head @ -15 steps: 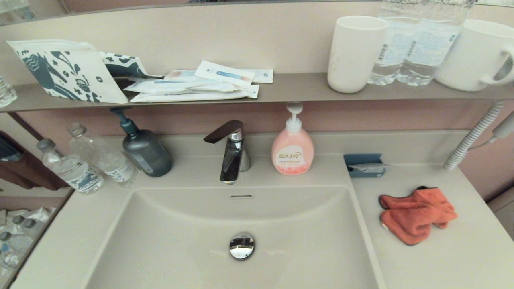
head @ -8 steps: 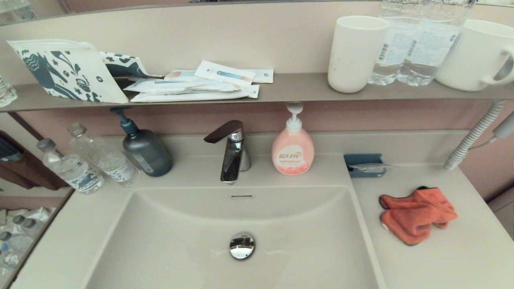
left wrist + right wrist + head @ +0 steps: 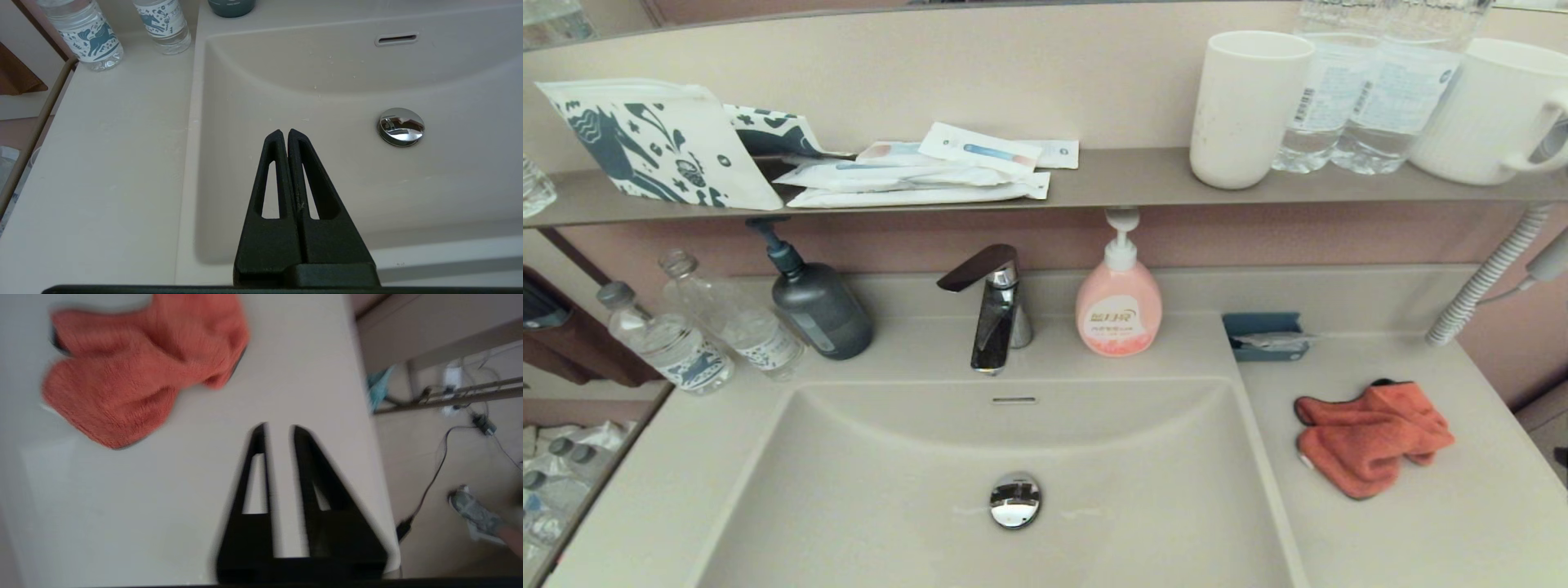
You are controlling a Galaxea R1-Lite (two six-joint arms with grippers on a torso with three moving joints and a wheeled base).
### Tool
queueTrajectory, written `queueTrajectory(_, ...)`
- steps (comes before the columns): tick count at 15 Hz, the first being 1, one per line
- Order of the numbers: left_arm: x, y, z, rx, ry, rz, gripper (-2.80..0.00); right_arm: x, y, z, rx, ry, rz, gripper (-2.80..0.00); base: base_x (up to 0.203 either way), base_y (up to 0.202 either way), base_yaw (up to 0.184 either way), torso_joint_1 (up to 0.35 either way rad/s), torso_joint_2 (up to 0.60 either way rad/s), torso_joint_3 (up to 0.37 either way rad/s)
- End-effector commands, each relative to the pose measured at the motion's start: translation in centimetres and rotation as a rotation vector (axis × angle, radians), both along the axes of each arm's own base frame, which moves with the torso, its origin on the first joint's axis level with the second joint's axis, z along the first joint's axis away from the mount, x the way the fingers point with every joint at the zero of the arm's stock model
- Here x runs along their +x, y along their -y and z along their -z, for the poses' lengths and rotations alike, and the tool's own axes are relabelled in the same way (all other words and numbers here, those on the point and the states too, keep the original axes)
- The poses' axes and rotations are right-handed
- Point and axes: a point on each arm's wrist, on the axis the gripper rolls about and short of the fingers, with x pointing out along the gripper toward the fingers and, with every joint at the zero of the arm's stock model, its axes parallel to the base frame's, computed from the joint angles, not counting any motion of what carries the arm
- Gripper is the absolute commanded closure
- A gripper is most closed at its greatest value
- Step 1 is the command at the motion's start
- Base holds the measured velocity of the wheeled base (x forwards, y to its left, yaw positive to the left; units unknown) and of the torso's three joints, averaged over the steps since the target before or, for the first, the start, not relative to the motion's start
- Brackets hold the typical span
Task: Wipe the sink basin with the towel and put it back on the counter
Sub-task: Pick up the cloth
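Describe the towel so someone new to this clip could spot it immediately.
Start at the sink basin and move to the flat counter on the robot's right. The towel lies crumpled there, in front of a small blue tray. It is the only orange-red plush thing on the beige top.

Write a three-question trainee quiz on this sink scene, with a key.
1. True or false: the towel lies inside the sink basin.
2. Which gripper has its fingers pressed together? A) left gripper B) right gripper
3. Fill in: in the right wrist view, the right gripper hangs over the ____, apart from the towel.

Key
1. False; it lies on the counter to the basin's right.
2. A; the right gripper shows a narrow gap.
3. counter
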Motion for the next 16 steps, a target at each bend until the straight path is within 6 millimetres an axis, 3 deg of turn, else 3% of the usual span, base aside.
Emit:
queueTrajectory(1,0.0,0.0,0.0,0.0,-0.002,-0.001,0.0,3.1,0.5,2.6,0.038,-0.151,-0.045,-2.8,0.0,0.0,0.0,0.0,0.0,0.0)
queueTrajectory(11,0.0,0.0,0.0,0.0,-0.002,-0.001,0.0,9.2,-1.1,4.3,-0.062,-0.196,-0.385,-2.8,0.0,0.0,0.0,0.0,0.0,0.0)
queueTrajectory(16,0.0,0.0,0.0,0.0,-0.002,0.0,0.0,11.4,-0.5,5.6,-0.167,-0.265,-0.463,-2.8,0.0,0.0,0.0,0.0,0.0,0.0)
